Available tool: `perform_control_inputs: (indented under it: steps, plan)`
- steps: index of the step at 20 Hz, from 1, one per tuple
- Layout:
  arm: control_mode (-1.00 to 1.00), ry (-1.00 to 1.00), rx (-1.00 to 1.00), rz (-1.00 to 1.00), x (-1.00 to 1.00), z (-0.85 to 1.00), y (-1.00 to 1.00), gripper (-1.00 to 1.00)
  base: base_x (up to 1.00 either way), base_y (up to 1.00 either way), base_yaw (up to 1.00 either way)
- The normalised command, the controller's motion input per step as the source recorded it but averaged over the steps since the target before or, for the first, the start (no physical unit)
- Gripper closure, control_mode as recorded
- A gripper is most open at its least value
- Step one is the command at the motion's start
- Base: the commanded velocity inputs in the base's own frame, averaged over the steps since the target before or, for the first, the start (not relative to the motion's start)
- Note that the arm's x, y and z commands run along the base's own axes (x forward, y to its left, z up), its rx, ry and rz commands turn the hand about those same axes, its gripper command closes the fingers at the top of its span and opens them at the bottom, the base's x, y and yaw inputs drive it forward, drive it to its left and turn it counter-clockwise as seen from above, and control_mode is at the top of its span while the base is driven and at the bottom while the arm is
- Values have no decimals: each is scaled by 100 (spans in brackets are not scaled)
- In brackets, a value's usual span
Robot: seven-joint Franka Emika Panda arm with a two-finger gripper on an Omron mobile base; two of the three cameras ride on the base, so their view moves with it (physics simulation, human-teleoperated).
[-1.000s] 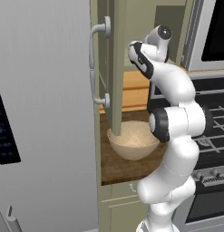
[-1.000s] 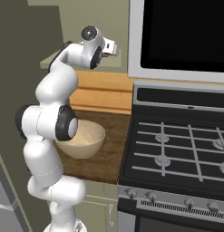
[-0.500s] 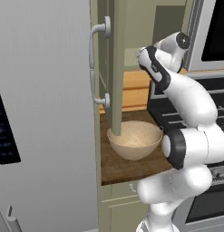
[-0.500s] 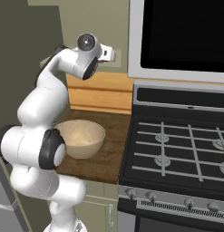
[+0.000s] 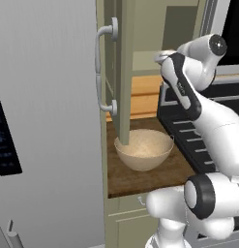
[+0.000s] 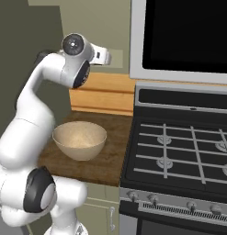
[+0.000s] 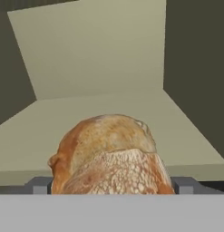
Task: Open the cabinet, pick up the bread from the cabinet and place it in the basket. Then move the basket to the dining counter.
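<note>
The cabinet (image 5: pixel 122 72) stood open, its door swung out over the basket (image 5: pixel 143 149) on the worktop (image 6: pixel 103 156). The bread (image 7: pixel 109 156) lay on the shelf, between the wide-open gripper (image 7: pixel 111 186) tips. Picking looked in hand; next, I judged, came closing on the loaf.

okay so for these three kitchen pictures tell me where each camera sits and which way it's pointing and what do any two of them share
Left base view: behind the arm on its left, looking forward and down at the open cabinet door, basket and worktop; white arm at right.
Right base view: behind the arm on its right, facing the basket and stove; arm at left.
Hand view: on the hand, looking along the open tool into the cabinet shelf at the bread; dark finger tips flank the loaf.
Shared: both base views show the basket, worktop and arm.
</note>
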Motion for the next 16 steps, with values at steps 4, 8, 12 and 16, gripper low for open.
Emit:
perform_control_inputs:
  steps: [4,8,12,16]
  plan:
    - [-100,7,0,0,-100,6,10,100,0,0,0]
    - [-100,10,1,0,-100,-26,25,100,0,0,0]
    - [-100,13,5,0,-100,-51,15,100,0,0,0]
    - [-100,15,3,0,-100,-83,0,100,0,0,0]
